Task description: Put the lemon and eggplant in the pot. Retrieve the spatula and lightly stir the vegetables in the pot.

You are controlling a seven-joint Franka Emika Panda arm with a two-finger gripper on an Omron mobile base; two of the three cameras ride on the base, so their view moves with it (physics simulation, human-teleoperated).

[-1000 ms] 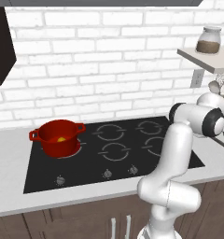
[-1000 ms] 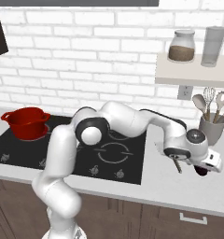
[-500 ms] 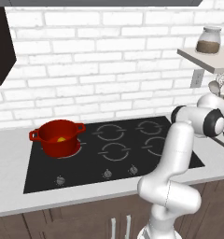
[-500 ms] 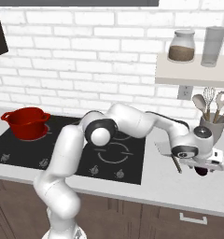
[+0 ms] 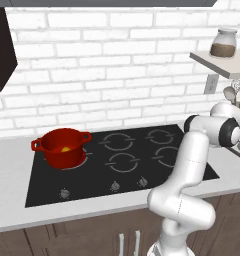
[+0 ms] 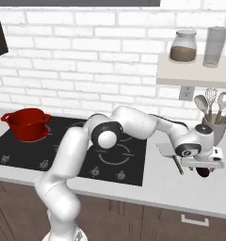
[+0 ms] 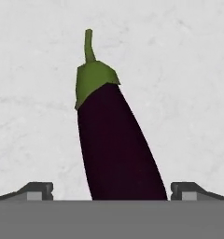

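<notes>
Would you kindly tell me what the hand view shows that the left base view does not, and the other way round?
Hand view: the eggplant lying on the pale counter, green cap away from the camera, between the gripper and its wide-open jaws.

Left base view: the red pot on the black cooktop with the yellow lemon inside, plus the brick wall and a jar on the shelf.

Shared: the same pale counter.

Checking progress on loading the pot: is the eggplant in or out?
Out. The eggplant lies on the counter between the open tool's fingertips, far from the pot.
</notes>
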